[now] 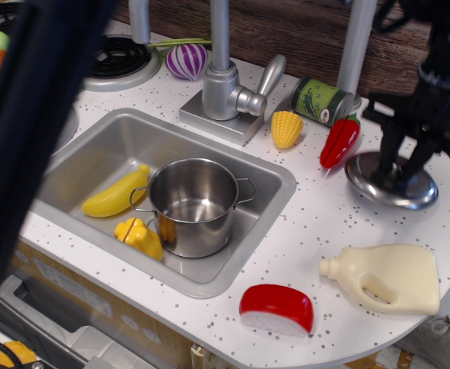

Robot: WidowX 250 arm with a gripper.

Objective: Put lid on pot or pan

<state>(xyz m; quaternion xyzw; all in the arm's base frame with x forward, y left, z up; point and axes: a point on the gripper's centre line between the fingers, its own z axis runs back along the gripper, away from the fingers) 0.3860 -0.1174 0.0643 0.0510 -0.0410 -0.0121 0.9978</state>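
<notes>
A black arm (440, 69) with looping black cables ends in two black fingers (388, 146).

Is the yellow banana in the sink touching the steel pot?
Apart. The only view shows a strip of bare sink floor between the banana and the pot, though the pot's wire handle reaches near it.
</notes>
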